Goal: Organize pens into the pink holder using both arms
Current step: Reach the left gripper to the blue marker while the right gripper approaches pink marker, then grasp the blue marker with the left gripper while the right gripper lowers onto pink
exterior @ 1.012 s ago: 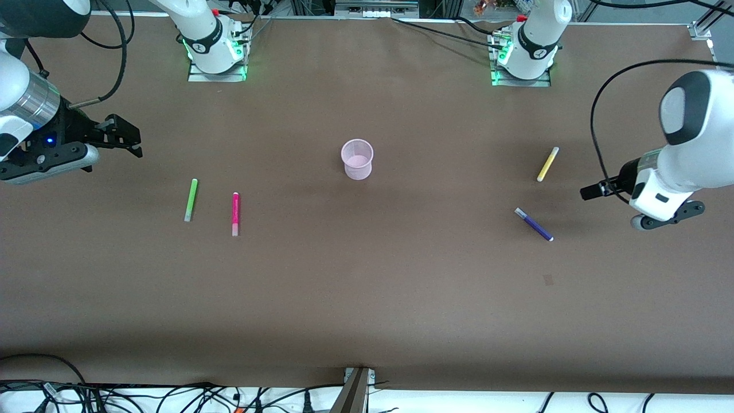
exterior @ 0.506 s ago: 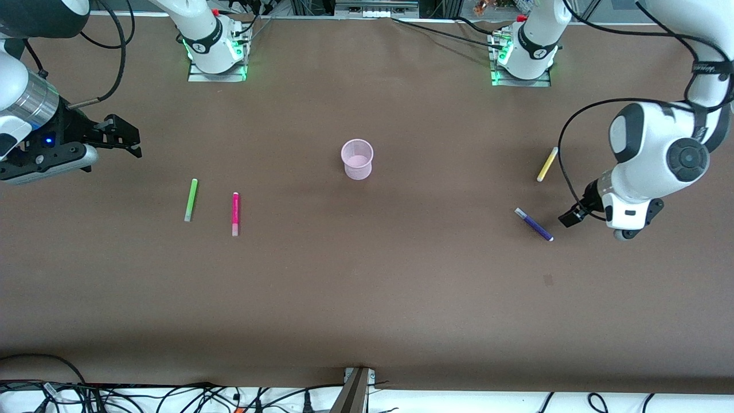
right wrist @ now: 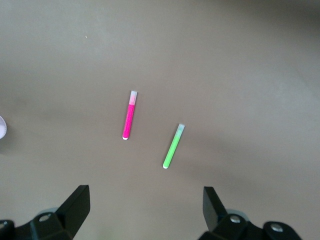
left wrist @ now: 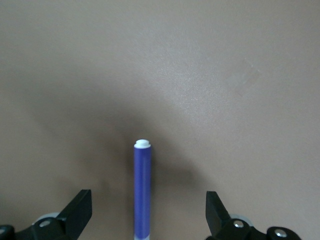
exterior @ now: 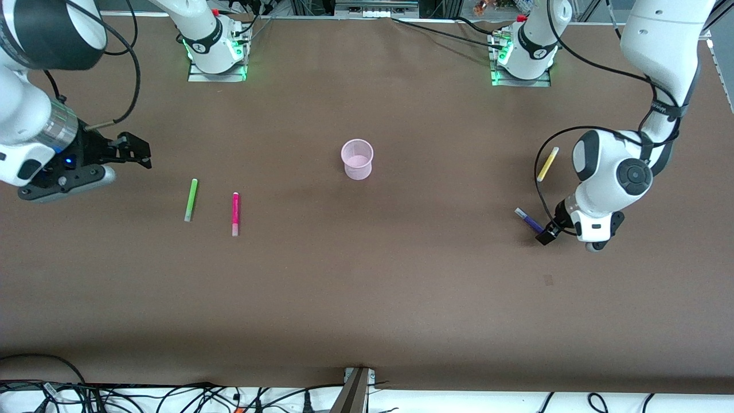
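The pink holder (exterior: 357, 159) stands upright mid-table. The dark purple pen (exterior: 528, 220) lies toward the left arm's end; my left gripper (exterior: 546, 237) is low over its near end, open, with the pen (left wrist: 142, 192) between the spread fingers and untouched. The yellow pen (exterior: 547, 163) lies farther from the front camera than the purple one. The lime green pen (exterior: 190, 199) and magenta pen (exterior: 235, 213) lie side by side toward the right arm's end. My right gripper (exterior: 135, 150) is open and empty, up in the air beside the green pen (right wrist: 173, 146) and magenta pen (right wrist: 129, 116).
The brown table (exterior: 367, 287) has a long open stretch near the front camera. The arm bases (exterior: 215, 49) stand along the table edge farthest from that camera. Cables hang off the near edge.
My left arm has swung in from the table's end and dropped its gripper over the purple pen. My right gripper has shifted slightly toward the green pen. The pens and holder have not moved.
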Robot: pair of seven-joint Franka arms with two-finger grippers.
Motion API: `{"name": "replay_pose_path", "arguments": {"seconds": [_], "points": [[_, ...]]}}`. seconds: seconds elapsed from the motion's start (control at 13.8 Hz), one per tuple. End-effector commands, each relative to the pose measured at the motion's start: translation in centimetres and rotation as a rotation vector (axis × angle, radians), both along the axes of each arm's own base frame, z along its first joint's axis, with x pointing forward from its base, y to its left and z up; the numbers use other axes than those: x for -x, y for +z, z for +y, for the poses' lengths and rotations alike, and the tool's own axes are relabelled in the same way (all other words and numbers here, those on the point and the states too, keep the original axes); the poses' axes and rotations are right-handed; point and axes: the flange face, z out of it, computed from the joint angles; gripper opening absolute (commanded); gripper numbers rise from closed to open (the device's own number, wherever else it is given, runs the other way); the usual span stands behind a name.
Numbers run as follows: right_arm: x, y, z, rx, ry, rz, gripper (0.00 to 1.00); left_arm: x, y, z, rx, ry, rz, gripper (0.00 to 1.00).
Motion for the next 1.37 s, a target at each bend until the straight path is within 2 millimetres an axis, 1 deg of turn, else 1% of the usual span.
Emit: {"name": "replay_pose_path", "arguments": {"seconds": [0.0,0.07,0.14,0.22,0.29,0.36,0.43,0.51,0.58,0.65,0.72,0.8,0.87,1.01,1.08,1.16,1.23,1.3], "points": [[-0.9,-1.7,0.2,0.021,0.019,0.023,1.00,-0.6,-0.9,-0.2,0.004,0.010,-0.018,0.99],[-0.8,-1.8,0.3,0.023,0.021,0.029,1.00,-0.5,-1.2,-0.2,0.003,0.009,-0.014,0.90],[-0.6,-2.3,1.1,0.017,0.012,0.040,1.00,-0.5,-1.4,-0.2,0.003,0.009,-0.011,0.82],[-0.5,-2.5,1.7,0.013,0.007,0.046,1.00,-0.4,-1.7,-0.2,0.004,0.009,-0.005,0.76],[-0.3,-2.9,1.9,0.014,-0.048,0.053,1.00,-0.2,-2.1,-0.1,0.003,0.008,0.001,0.71],[0.1,-4.1,2.2,0.000,-0.104,0.070,1.00,-0.2,-2.3,-0.2,0.001,0.003,0.006,0.70],[0.4,-5.4,3.5,-0.016,-0.130,0.074,1.00,-0.1,-2.6,-0.2,0.001,0.002,0.010,0.68],[0.7,-7.3,4.1,-0.022,-0.173,0.066,1.00,0.0,-2.7,-0.2,0.001,0.002,0.013,0.62],[1.3,-9.3,5.5,-0.026,-0.248,0.054,1.00,0.0,-2.8,-0.2,0.002,0.002,0.015,0.51],[1.8,-11.4,6.1,-0.029,-0.287,0.036,1.00,0.0,-2.7,-0.2,0.001,0.002,0.013,0.36],[2.5,-13.4,6.9,-0.033,-0.284,0.026,1.00,0.0,-2.7,-0.3,0.001,0.002,0.013,0.20],[3.1,-15.6,7.4,-0.035,-0.282,0.019,1.00,0.0,-2.6,-0.6,0.001,-0.004,0.013,0.08],[3.9,-17.8,7.3,-0.034,-0.285,0.014,1.00,-0.1,-2.5,-0.7,0.001,-0.006,0.012,0.00],[6.1,-22.4,6.6,-0.033,-0.304,-0.011,1.00,-0.2,-2.0,-0.7,0.000,-0.006,0.007,0.00],[6.9,-24.1,6.3,-0.032,-0.308,-0.018,1.00,-0.4,-1.1,-1.0,0.000,-0.012,-0.006,0.00],[7.4,-25.6,6.1,-0.030,-0.316,-0.019,0.99,-0.7,0.6,-1.5,0.001,-0.018,-0.020,0.00],[7.5,-27.2,6.1,-0.024,-0.318,-0.011,0.98,-0.6,2.4,-2.8,0.005,-0.019,-0.012,0.00],[7.7,-28.6,6.0,-0.016,-0.322,0.001,0.95,-0.4,4.3,-4.9,0.009,-0.006,-0.002,0.00]]}}
